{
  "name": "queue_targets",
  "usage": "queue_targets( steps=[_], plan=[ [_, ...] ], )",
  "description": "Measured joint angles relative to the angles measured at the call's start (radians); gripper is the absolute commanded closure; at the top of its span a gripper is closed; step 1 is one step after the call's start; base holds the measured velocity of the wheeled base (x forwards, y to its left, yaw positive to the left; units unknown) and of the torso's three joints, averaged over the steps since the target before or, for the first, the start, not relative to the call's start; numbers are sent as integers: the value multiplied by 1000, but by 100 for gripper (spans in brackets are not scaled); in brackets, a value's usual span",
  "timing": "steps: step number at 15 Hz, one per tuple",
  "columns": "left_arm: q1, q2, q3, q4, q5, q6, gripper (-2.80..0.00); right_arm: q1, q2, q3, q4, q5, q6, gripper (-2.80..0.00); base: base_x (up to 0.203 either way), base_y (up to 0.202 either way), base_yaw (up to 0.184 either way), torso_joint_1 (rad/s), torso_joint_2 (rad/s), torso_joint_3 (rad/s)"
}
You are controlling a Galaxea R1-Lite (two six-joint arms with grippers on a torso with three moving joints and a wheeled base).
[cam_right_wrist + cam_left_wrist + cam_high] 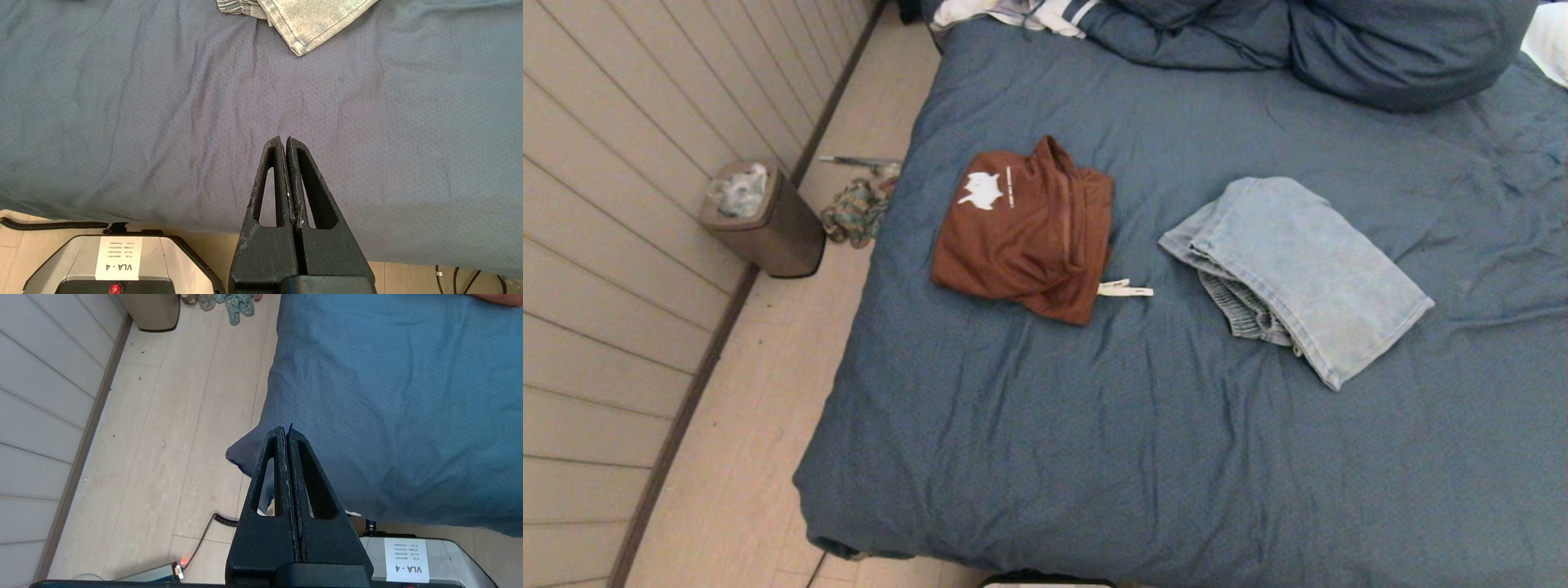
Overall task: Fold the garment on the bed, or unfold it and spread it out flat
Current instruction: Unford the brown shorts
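Observation:
The wide bed carries a wrinkled slate-blue sheet. A folded rust-brown shirt with a white print lies left of centre, white tags at its near corner. Folded light-blue jeans lie to the right; their hem corner shows in the right wrist view. Neither arm shows in the head view. My left gripper is shut and empty, held over the bed's near left corner. Shut and holding nothing, my right gripper hangs above the sheet near the front edge.
A brown waste bin and a crumpled cloth sit on the floor left of the bed. Rumpled blue bedding and white cloth pile at the far end. The robot base and a coiled cable lie below the front edge.

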Motion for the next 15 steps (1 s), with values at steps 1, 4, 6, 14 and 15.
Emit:
queue_targets(
  steps=[1,4,6,14,15],
  plan=[
    [0,0,0,0,1,0,0,0,0,0,0,0,0,0,0,0,0,0,0,0],
    [0,0,0,-1,0,0,0,0,0,0,-4,4,-7,0,0,0,0,0,0,0],
    [0,0,0,-1,0,0,0,0,0,0,-2,4,-3,0,0,0,0,0,0,0],
    [0,0,0,0,0,1,0,0,0,0,0,13,2,0,0,0,0,0,0,0],
    [0,0,0,0,0,0,0,0,0,0,0,13,2,0,0,0,0,0,0,0]
  ],
)
